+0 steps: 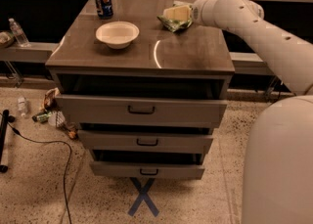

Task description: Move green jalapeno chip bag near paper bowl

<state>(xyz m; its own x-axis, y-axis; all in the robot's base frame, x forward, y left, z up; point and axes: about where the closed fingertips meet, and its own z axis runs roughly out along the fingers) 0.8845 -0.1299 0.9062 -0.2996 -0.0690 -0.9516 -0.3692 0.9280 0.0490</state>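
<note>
The green jalapeno chip bag lies on the back right part of the cabinet top. My gripper reaches in from the right and sits right over the bag, covering most of it; only the bag's left and front edges show. The paper bowl stands on the left part of the top, about one bowl's width to the left of the bag and slightly nearer the front. My white arm stretches across the right edge of the top.
A blue soda can stands at the back left, behind the bowl. Three drawers below the top stand slightly open. A water bottle sits on a ledge at left. Bottles, litter and a cable lie on the floor.
</note>
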